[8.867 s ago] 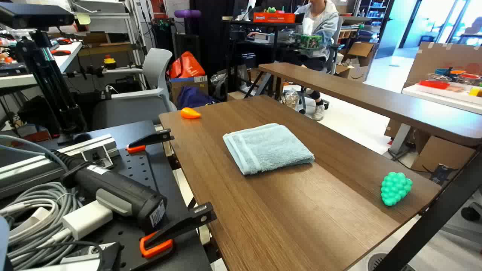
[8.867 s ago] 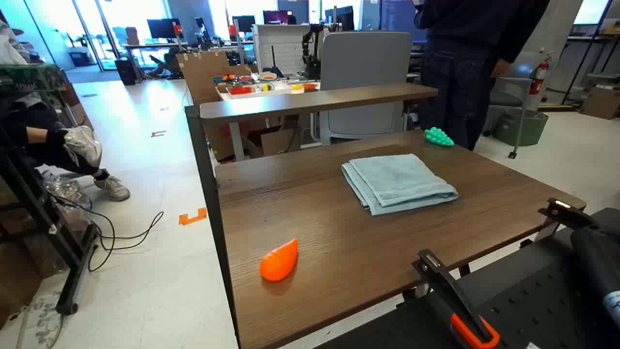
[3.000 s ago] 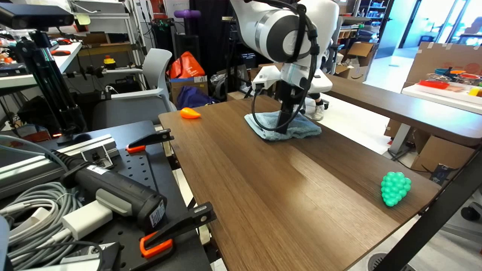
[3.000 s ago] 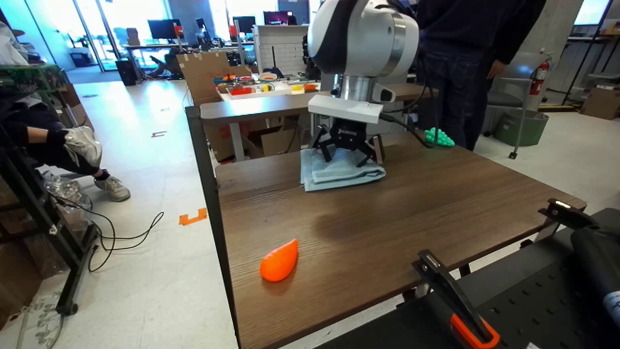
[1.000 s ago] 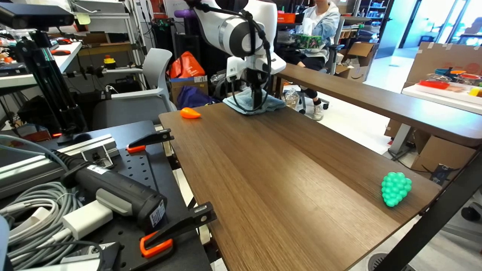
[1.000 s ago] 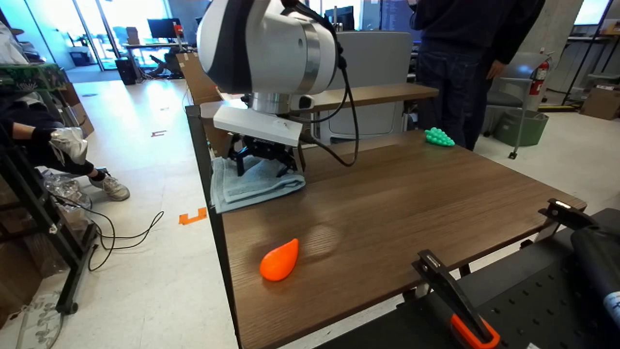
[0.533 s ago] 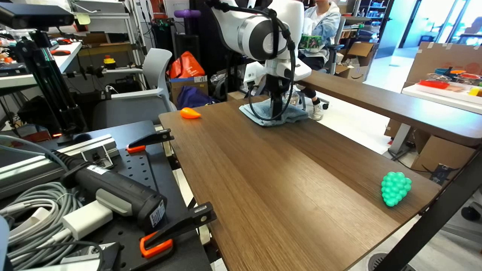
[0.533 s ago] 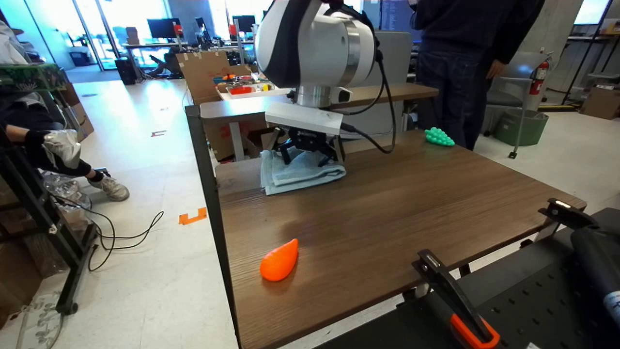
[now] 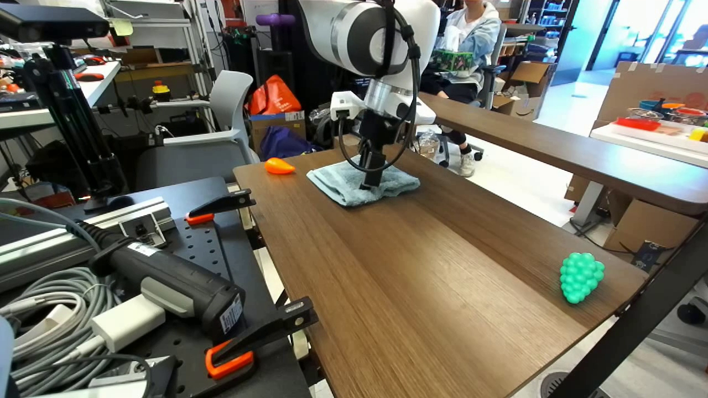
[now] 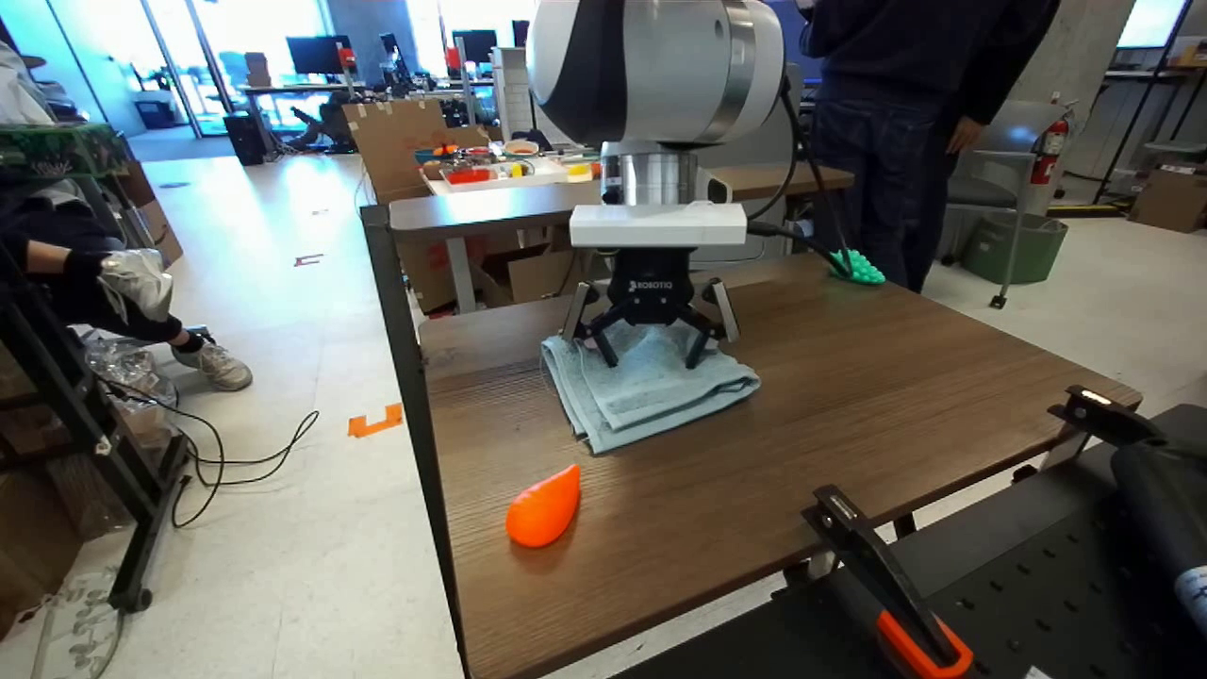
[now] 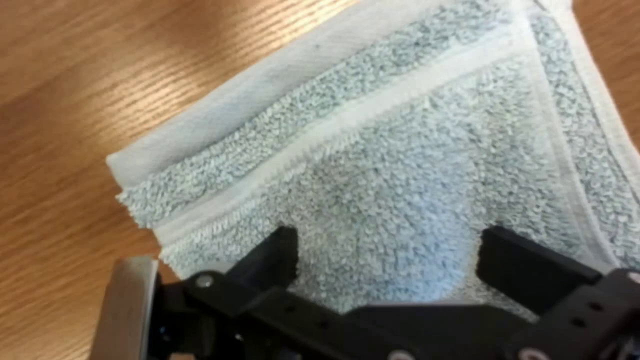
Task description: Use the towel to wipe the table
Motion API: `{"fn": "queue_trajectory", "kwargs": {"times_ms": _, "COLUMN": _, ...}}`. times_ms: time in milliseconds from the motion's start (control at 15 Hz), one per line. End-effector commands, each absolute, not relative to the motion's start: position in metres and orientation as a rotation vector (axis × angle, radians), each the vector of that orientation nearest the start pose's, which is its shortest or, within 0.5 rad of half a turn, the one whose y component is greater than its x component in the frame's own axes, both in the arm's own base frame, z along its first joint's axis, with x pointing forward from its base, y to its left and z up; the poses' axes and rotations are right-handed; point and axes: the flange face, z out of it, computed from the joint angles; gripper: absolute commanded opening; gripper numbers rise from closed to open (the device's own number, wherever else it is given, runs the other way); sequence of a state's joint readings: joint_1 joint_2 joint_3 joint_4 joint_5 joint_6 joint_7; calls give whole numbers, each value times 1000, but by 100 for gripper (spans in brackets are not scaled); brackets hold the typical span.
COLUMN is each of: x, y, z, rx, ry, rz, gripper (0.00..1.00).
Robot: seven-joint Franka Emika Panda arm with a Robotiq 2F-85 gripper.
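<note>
Wrist view: jaws spread across a folded towel (image 11: 390, 165), pressing instead of pinching

Left to right in an exterior view, first comes an orange teardrop-shaped object (image 10: 545, 507), left of centre and low in the frame. It lies near the towel without touching it; a wipe would have to skirt it or nudge it aside.

Next, at mid-frame, the towel lies flat on the worktop (image 10: 754, 481), folded in layers. The fold probably serves the job: a thick pad should slide as one piece where a loose sheet might bunch.

Over its upper part stands the gripper (image 10: 653, 362), pointing down. Its jaws are set wide apart and hold nothing: the wrist view shows towel between them, with no fold caught. Whether that is their full stretch, I cannot tell. The jaw tips seem to rest on the towel, presumably so that downward pressure drags it along; too light a push and they would likely skate over it.

Farther right and higher, a green bumpy object (image 10: 860, 271) sits well apart from the towel, so it hardly hinders this stroke, which I take to be mid-wipe.
</note>
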State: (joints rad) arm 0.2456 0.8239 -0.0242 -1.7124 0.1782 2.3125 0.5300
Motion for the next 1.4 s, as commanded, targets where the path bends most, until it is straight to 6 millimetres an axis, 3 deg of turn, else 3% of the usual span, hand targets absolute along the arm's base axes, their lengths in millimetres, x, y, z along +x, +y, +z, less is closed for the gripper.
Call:
{"fn": "queue_trajectory", "kwargs": {"times_ms": 0, "x": 617, "y": 143, "z": 95, "rx": -3035, "ry": 676, "rz": 390, "gripper": 100}}
{"fn": "queue_trajectory", "kwargs": {"times_ms": 267, "x": 614, "y": 142, "z": 96, "rx": -3036, "ry": 677, "rz": 398, "gripper": 100}}
{"fn": "queue_trajectory", "kwargs": {"times_ms": 400, "x": 612, "y": 138, "z": 80, "rx": -3066, "ry": 707, "rz": 469, "gripper": 100}}
{"fn": "queue_trajectory", "kwargs": {"times_ms": 600, "x": 601, "y": 101, "z": 59, "rx": -3126, "ry": 748, "rz": 545, "gripper": 100}}
{"fn": "queue_trajectory", "kwargs": {"times_ms": 1333, "x": 560, "y": -36, "z": 41, "rx": -3045, "ry": 971, "rz": 822, "gripper": 100}}
